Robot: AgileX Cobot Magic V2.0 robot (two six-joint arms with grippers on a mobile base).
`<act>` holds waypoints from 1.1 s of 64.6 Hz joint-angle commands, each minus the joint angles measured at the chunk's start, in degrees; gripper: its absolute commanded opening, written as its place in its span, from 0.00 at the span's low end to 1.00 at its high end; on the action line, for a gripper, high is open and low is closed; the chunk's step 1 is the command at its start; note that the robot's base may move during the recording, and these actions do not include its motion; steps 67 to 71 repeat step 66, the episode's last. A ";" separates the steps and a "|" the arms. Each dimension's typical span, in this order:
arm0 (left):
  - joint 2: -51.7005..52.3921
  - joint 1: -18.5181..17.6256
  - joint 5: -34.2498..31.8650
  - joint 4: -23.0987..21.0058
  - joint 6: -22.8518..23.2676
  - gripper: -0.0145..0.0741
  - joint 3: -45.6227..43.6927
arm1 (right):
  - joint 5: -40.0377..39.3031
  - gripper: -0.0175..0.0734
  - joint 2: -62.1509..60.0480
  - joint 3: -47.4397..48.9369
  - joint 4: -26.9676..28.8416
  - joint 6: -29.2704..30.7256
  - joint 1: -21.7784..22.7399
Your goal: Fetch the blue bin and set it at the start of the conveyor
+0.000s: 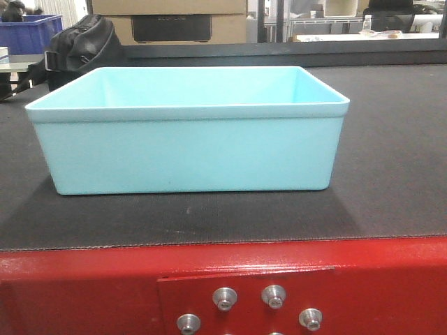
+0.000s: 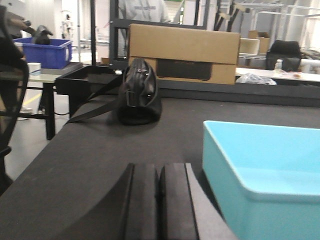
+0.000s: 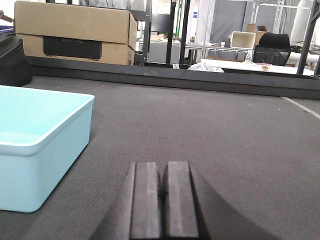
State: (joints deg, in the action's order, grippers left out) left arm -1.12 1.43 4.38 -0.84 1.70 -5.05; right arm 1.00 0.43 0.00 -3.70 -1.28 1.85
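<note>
No writing can be read on the bin (image 1: 188,150), and the dark panel on the cardboard box (image 2: 183,52) behind the belt is too blurred to make out. The left gripper (image 2: 159,202) has its pads pressed together, holding nothing, low over the belt (image 1: 391,160) just left of the bin. The right gripper (image 3: 163,200) is likewise closed on nothing, just right of the bin. The bin sits upright on the belt, near the red frame (image 1: 77,293) with its silver bolts. A black bag (image 2: 139,92) lies farther back on the belt.
</note>
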 commanded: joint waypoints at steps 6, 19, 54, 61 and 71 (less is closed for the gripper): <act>1.12 2.12 -1.34 0.16 -0.06 0.04 4.45 | -1.00 0.01 -0.43 0.00 0.15 0.34 0.29; 1.12 1.99 -0.49 0.16 -0.06 0.04 5.05 | -1.00 0.01 -0.43 0.00 0.15 0.34 0.29; 1.12 1.99 -0.85 0.16 -0.06 0.04 5.05 | -1.50 0.01 -0.43 0.00 0.15 0.34 0.29; 1.12 1.99 -0.85 0.16 -0.06 0.04 5.05 | -1.50 0.01 -0.43 0.00 0.15 0.34 0.29; 1.12 1.99 -0.85 0.16 -0.06 0.04 5.05 | -1.50 0.01 -0.43 0.00 0.15 0.34 0.29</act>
